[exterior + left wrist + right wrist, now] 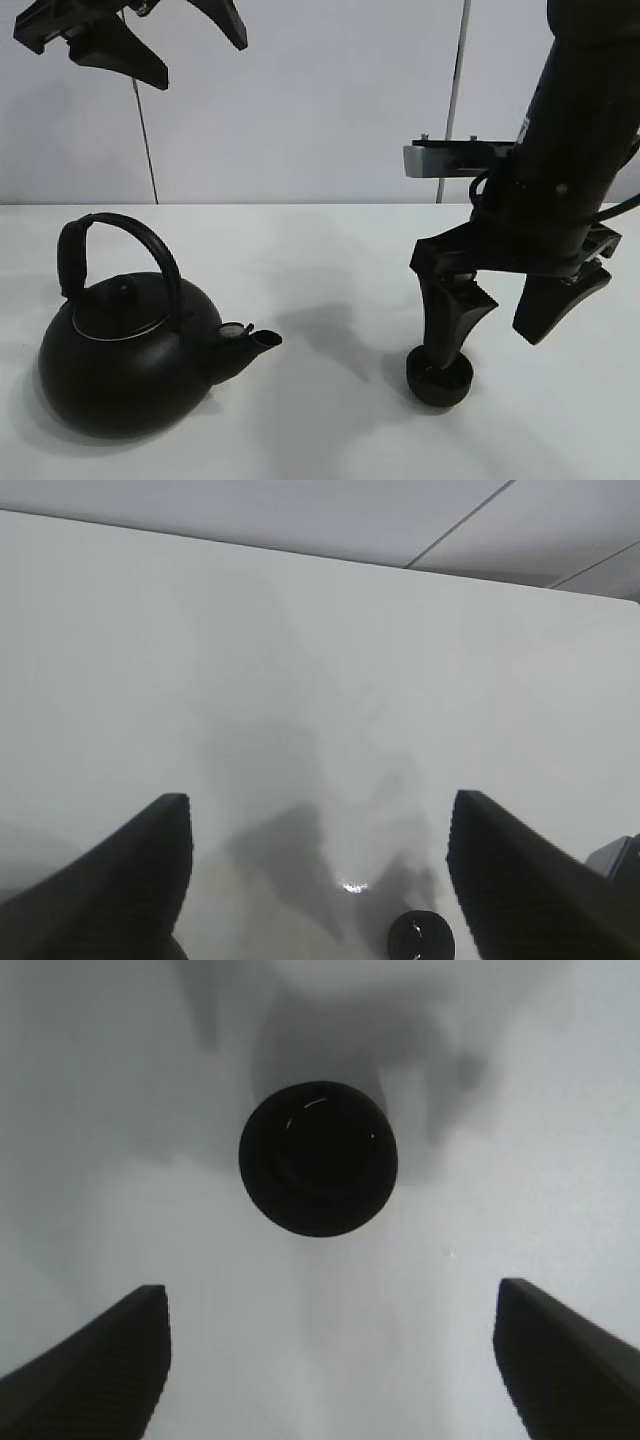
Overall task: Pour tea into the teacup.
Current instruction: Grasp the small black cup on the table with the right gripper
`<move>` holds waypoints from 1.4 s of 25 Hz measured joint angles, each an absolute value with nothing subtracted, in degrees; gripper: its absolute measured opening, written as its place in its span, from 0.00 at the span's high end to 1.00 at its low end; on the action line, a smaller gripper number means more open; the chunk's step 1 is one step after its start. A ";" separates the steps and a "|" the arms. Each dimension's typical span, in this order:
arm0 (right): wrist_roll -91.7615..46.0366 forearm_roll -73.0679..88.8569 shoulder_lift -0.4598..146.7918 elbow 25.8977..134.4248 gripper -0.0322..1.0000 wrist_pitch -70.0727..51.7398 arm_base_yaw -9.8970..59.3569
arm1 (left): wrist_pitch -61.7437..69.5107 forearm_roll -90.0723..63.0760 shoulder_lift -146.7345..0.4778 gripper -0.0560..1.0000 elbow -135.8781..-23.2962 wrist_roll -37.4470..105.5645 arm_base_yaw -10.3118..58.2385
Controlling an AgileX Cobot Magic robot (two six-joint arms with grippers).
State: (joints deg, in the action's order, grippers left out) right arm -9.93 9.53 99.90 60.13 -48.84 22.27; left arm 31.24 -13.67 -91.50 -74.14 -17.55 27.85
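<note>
Hovering spread-fingered, right gripper (488, 345) stands just beside small matte black handleless teacup (438, 377) on white table (330, 260); light, rigid, likely slick: pinch across its walls. Left gripper (195, 50) likewise spread.

Left pincer (320, 798): black jaws spread wide. Taking its reach as 12 o'clock, the glossy white worktop (300, 660) runs to a pale seamed wall panel (300, 515) at 12. A small round black object (421, 938), too small to identify, lies near the 3 o'clock finger (520, 880).
</note>
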 joint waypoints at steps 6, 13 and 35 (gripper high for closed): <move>-7.08 8.04 102.15 60.13 0.38 -46.34 22.27 | 31.22 -13.67 -91.50 0.45 -74.14 -17.55 27.85; -2.63 1.90 104.46 62.53 0.38 -46.86 26.00 | 30.63 -13.67 -91.50 0.45 -74.14 -17.55 27.85; 2.96 0.34 105.62 62.89 0.38 -45.13 27.02 | 30.27 -13.67 -91.50 0.45 -74.14 -17.55 27.85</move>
State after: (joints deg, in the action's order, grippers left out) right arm 2.96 0.34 105.62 62.89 -45.13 27.02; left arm 30.27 -13.67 -91.50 -74.14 -17.55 27.85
